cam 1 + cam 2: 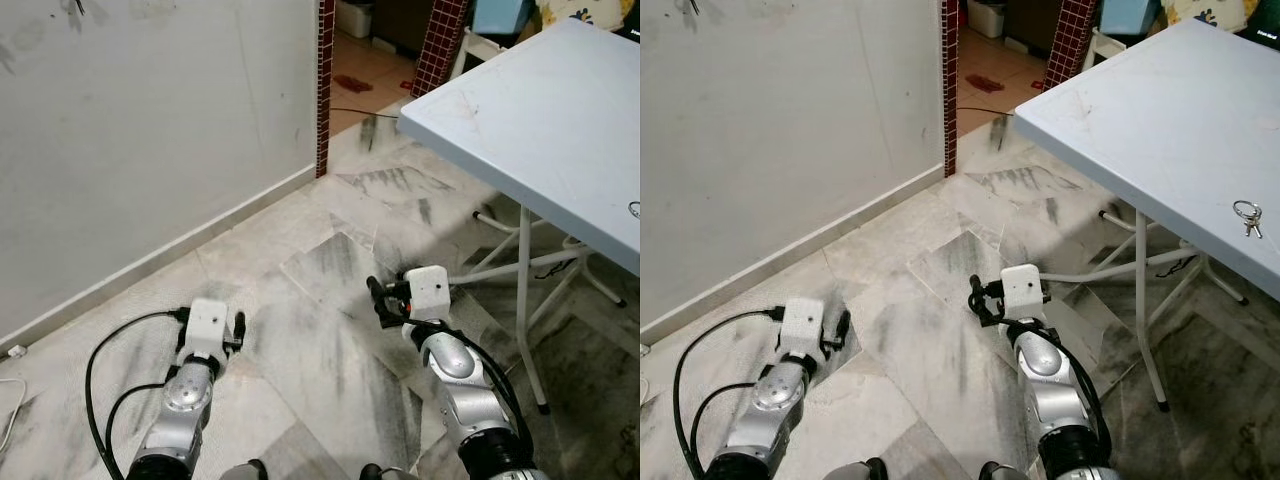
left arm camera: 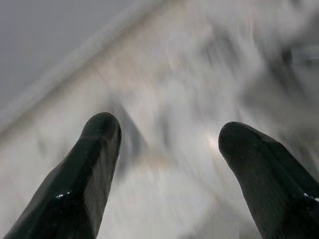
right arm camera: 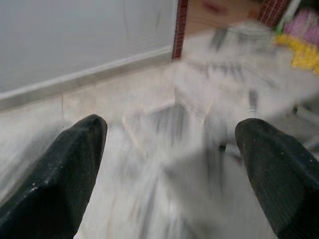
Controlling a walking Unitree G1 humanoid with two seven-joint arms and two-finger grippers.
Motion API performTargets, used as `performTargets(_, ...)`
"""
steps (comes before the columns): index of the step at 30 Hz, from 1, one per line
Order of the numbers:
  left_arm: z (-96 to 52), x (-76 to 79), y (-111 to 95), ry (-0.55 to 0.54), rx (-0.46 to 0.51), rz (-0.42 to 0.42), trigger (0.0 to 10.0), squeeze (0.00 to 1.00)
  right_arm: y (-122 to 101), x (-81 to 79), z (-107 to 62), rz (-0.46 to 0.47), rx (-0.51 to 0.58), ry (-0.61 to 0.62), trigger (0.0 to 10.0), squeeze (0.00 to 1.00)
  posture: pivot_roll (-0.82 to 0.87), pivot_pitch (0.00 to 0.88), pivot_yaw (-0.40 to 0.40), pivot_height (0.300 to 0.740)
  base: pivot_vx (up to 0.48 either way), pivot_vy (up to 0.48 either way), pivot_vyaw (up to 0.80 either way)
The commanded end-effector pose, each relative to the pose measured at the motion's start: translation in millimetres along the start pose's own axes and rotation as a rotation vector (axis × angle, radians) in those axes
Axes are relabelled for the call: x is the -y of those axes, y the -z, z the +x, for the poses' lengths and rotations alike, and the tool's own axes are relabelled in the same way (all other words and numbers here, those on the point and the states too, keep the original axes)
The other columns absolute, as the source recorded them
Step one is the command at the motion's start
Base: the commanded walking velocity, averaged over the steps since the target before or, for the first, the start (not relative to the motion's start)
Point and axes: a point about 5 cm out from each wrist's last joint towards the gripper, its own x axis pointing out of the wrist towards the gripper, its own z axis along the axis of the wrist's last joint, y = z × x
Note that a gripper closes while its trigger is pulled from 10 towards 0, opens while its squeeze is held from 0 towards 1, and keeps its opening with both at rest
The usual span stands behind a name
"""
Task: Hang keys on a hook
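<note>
- Keys (image 1: 1247, 217) lie near the table's (image 1: 1140, 110) front edge: light, stiff metal, slippery; best pinched at the ring.
- Left gripper (image 2: 164, 149) and right gripper (image 3: 169, 149) hang spread, empty.

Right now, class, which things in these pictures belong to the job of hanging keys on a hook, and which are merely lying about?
Belongs to the job:
keys, lying on the table
left gripper, open, empty
right gripper, open, empty

Just lying about:
black cable on the floor
white bin past the doorway
</note>
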Motion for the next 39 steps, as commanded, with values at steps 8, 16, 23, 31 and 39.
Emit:
performTargets(8,-38.6,5.0,101.3,0.104,-0.481,0.266,10.0,0.00,48.7,-3.6,-17.2,0.013,-0.184,-0.013,10.0,0.00,-0.02,0.101,-0.013,0.740,0.000,0.000,0.00)
performTargets(16,-36.4,8.9,98.4,0.105,-0.450,0.211,10.0,0.00,70.6,0.3,-28.7,0.026,-0.264,0.004,10.0,0.00,-0.02,0.108,-0.005,0.740,0.000,0.000,0.00)
performTargets(23,-30.1,-0.4,86.4,-0.006,-0.360,0.091,10.0,0.00,74.3,3.8,-30.8,0.030,-0.277,0.019,10.0,0.00,-0.01,0.109,-0.003,0.740,0.000,0.000,0.00)
performTargets(31,-25.0,-34.0,67.8,-0.145,-0.217,-0.109,10.0,0.00,73.3,7.1,-29.3,0.044,-0.271,0.032,10.0,0.00,0.00,0.111,-0.009,0.740,0.000,0.000,0.00)
performTargets(39,-16.2,-37.6,27.9,-0.090,0.074,-0.141,10.0,0.00,61.7,12.6,-25.2,0.037,-0.198,0.036,10.0,0.00,0.00,0.119,-0.022,0.740,0.000,0.000,0.00)
